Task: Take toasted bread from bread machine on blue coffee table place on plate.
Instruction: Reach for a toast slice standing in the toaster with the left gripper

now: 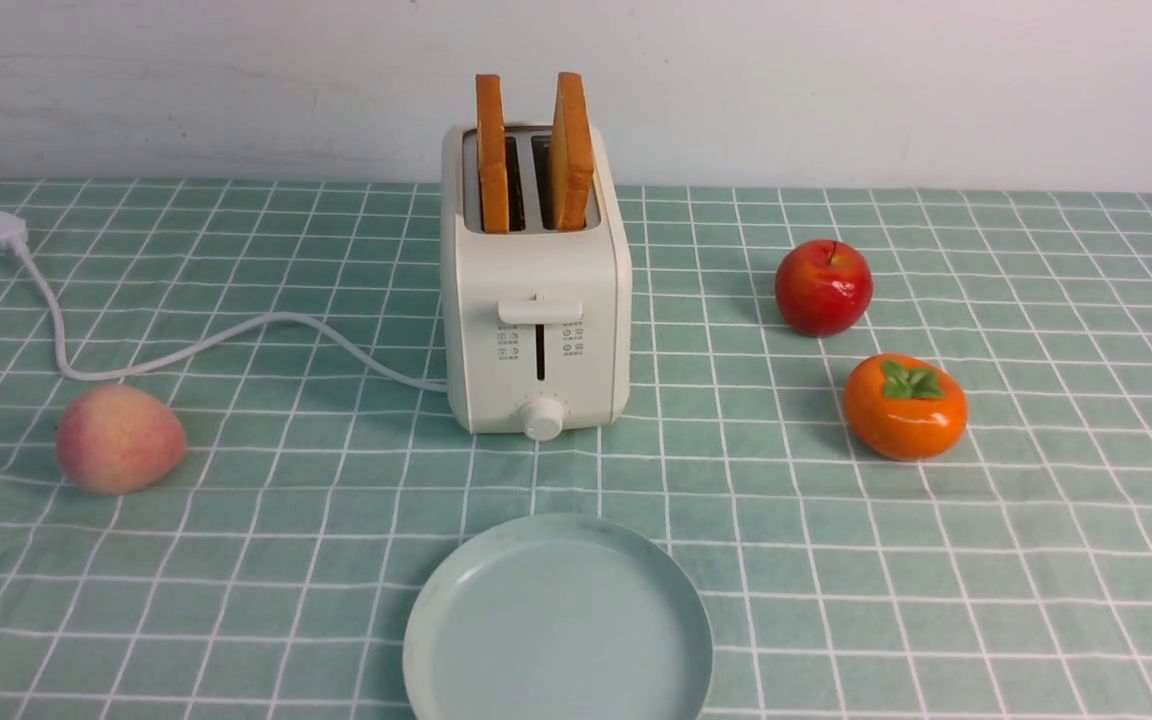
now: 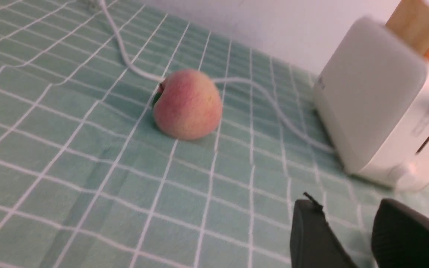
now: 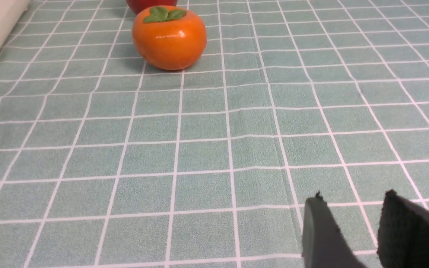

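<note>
Two slices of toasted bread (image 1: 492,150) (image 1: 572,150) stand upright in the slots of the cream-white bread machine (image 1: 536,320) at the middle back of the blue coffee table (image 1: 236,560). The pale blue-green plate (image 1: 556,620) lies bare in front of it at the near edge. In the left wrist view my left gripper (image 2: 348,203) hangs open over the cloth, short of the bread machine (image 2: 374,104), whose toast (image 2: 415,26) shows blurred. My right gripper (image 3: 354,196) is open over bare cloth, with nothing between its fingers. Only a dark bit of my left gripper shows in the front view, at the bottom left corner.
A peach (image 1: 119,440) (image 2: 187,104) lies left of the bread machine beside its white cord (image 1: 236,330) and plug (image 1: 6,230). On the right sit a red apple (image 1: 823,287) and an orange persimmon (image 1: 905,406) (image 3: 168,37). A white wall backs the table.
</note>
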### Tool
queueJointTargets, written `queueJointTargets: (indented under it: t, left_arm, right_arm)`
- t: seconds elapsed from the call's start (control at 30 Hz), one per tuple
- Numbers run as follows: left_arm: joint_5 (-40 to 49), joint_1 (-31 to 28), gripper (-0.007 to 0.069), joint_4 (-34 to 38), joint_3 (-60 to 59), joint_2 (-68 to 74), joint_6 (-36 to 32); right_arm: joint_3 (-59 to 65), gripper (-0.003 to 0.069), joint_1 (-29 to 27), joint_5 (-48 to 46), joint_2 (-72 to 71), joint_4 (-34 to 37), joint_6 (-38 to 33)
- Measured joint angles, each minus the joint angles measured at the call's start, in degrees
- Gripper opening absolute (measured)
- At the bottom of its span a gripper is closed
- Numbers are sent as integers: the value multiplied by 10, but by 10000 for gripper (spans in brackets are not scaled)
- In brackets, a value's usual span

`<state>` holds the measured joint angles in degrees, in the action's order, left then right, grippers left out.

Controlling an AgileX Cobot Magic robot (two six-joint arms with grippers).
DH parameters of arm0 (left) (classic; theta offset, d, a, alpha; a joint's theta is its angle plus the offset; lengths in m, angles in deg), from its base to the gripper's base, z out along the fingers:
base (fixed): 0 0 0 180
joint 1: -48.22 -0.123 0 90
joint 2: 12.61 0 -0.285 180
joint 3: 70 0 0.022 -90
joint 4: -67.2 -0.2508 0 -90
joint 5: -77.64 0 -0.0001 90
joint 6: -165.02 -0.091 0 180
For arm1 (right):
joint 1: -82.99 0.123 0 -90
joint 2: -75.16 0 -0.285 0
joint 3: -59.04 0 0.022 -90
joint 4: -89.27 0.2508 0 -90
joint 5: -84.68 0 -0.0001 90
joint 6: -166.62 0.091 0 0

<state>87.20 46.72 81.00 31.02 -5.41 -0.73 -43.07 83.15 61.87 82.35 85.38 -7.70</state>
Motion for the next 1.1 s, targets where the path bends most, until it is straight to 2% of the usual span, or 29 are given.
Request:
queueJointTargets:
  t: [0.17,0.2,0.37,0.5,0.57,0.63,0.67,0.73,0.77,0.87,0.9,1.1]
  left_arm:
    - [-57,0,240,131,0,0,0]
    - [-57,0,240,131,0,0,0]
    - [-78,0,240,232,0,0,0]
    - [-96,0,239,295,0,0,0]
    - [-126,0,222,334,0,0,0]
    - [-172,0,139,379,0,0,0]
    - [-173,0,130,380,1,0,0]
    - [-163,0,9,387,18,0,-1]
    - [-152,0,-14,383,27,0,-3]
    - [-119,0,-14,365,57,0,-15]
    - [-83,0,-14,347,81,0,-29]
    - [28,0,-14,289,182,27,-72]
  right_arm:
    - [0,239,0,0,0,0,0]
    - [0,239,0,0,0,0,0]
    - [1,239,0,13,0,11,0]
    - [7,239,0,73,0,87,18]
    - [7,239,0,123,0,152,44]
    - [7,239,0,183,0,243,85]
    - [7,239,0,187,0,250,87]
    - [7,239,0,235,0,321,109]
    - [7,239,0,245,0,337,112]
    - [7,239,0,269,0,366,116]
    - [7,239,0,281,0,376,117]
    - [7,239,0,296,0,382,118]
